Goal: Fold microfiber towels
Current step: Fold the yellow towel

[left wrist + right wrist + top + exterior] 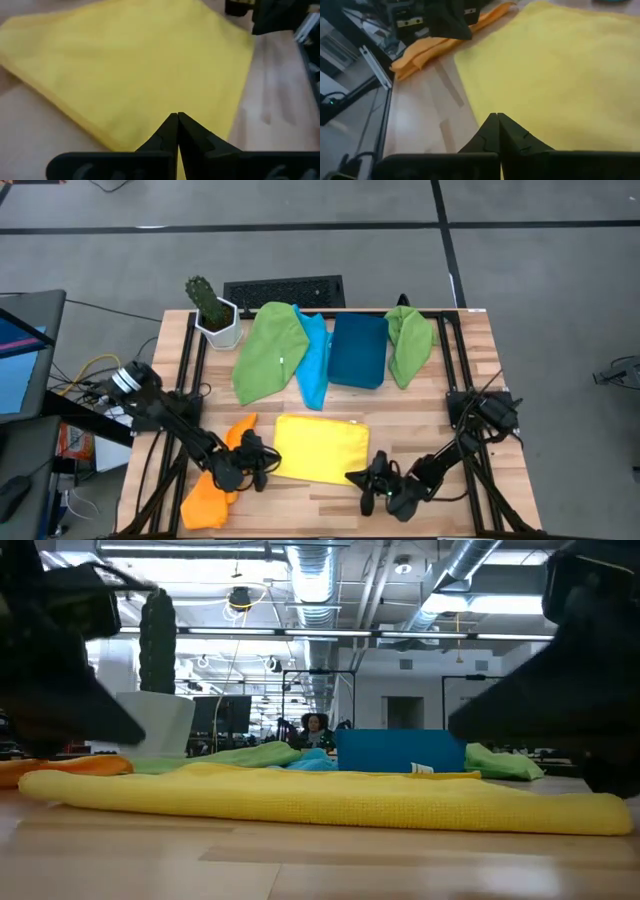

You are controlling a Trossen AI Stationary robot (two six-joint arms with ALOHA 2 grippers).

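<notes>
A yellow towel (320,448) lies folded flat in the middle of the table's near half; it also shows in the low view (320,800). My left gripper (272,463) is shut at its near left corner, the fingertips (177,117) low over the yellow cloth (135,65). My right gripper (355,478) is shut at its near right corner, over the cloth (560,70). An orange towel (210,495) lies crumpled under my left arm, near the table's near left edge. My left gripper's shut fingertips come slanting down from the table's left at the yellow towel's near left corner (150,135); I cannot tell whether they touch it. My right gripper's shut fingertips come slanting down from the right at the near right corner (520,120); touch cannot be told.
At the back lie two green towels (268,350) (408,340) and a light blue towel (315,360), with a dark blue bin (358,350) between them. A potted cactus (213,315) stands far left, and a keyboard (285,290) lies beyond the far edge.
</notes>
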